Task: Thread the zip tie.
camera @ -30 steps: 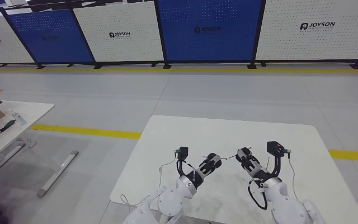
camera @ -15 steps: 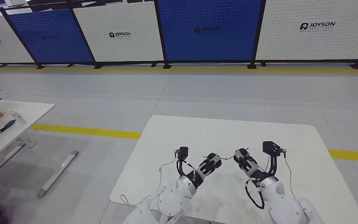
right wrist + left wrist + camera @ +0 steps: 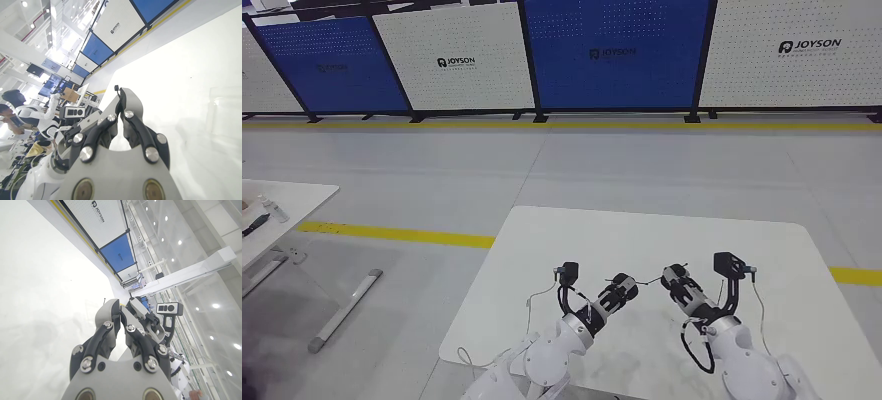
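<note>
Holds both arms well above the white table (image 3: 562,240), toward its near edge. Sets the left gripper (image 3: 621,290) and the right gripper (image 3: 674,276) tip toward tip, near each other, with the left arm on the left of the top view. Bridges the gap between them with the zip tie (image 3: 647,283), there no more than a thin dark line.

Pinches the tail end of the zip tie in the left gripper (image 3: 120,309), with fingers (image 3: 106,311) pressed together on the strap and a thin black tip (image 3: 104,300) poking out past them. Has the right gripper (image 3: 137,308) just beside, beyond the left fingertips.

Clamps the other end in the right gripper (image 3: 121,99), fingers closed on the black strap, with the small square head (image 3: 116,88) standing just clear of the fingertips. Has the left gripper (image 3: 88,121) near, behind the right fingers.

Cannot tell whether tip and head touch, nor whether the tip sits inside the head.

Beyond the table: grey floor with a yellow line (image 3: 392,234), a row of blue and white panels (image 3: 612,55), and a second table (image 3: 282,205) at the left edge of the top view.
</note>
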